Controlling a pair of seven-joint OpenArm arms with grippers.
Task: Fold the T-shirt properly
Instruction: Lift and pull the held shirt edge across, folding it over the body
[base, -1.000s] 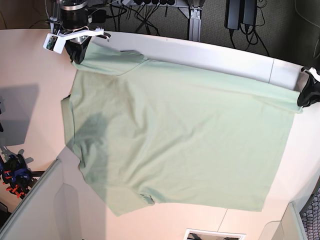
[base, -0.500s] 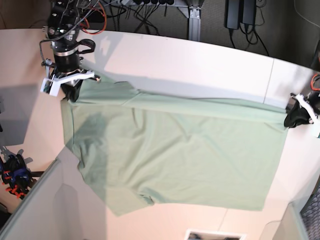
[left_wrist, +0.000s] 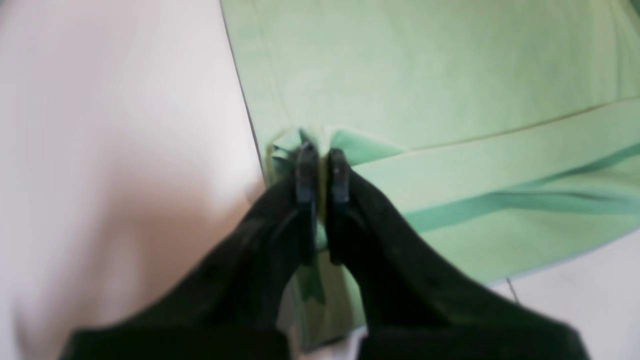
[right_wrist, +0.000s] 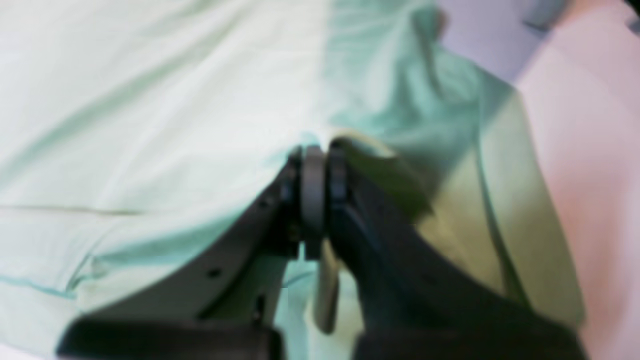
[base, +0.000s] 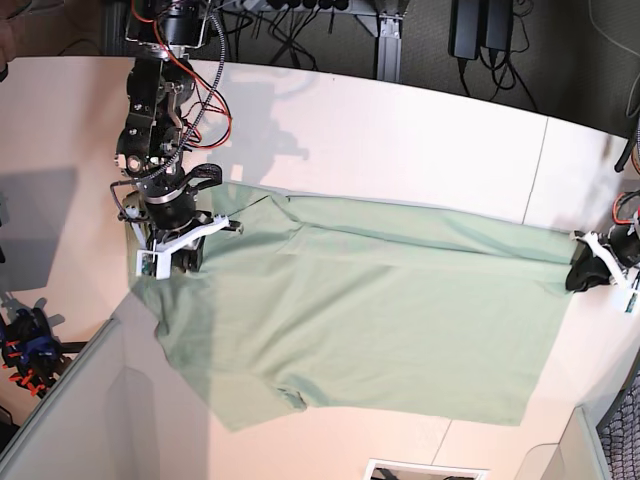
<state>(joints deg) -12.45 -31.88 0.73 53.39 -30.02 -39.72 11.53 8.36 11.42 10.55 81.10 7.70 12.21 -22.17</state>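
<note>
The pale mint-green T-shirt (base: 370, 310) lies spread over the table, its far edge doubled over toward the front. My right gripper (base: 188, 256) is at the shirt's left end in the base view, shut on a pinch of the fabric (right_wrist: 350, 145). At the shirt's right end my left gripper (base: 580, 274) is shut on a corner of the cloth (left_wrist: 300, 142). Both pinched edges are lifted slightly above the layer below. A sleeve (base: 290, 392) sticks out along the near edge. Collar and tag are hidden.
The white table (base: 400, 130) has a seam line (base: 535, 170) running front to back on the right. Cables and power bricks (base: 480, 30) hang behind the far edge. A grey panel (base: 70, 410) and a blue-orange clamp (base: 30, 350) sit at the lower left.
Both grippers have carried the shirt's far edge toward the front of the table, folding it over the body. The right arm has swung in over the table.
</note>
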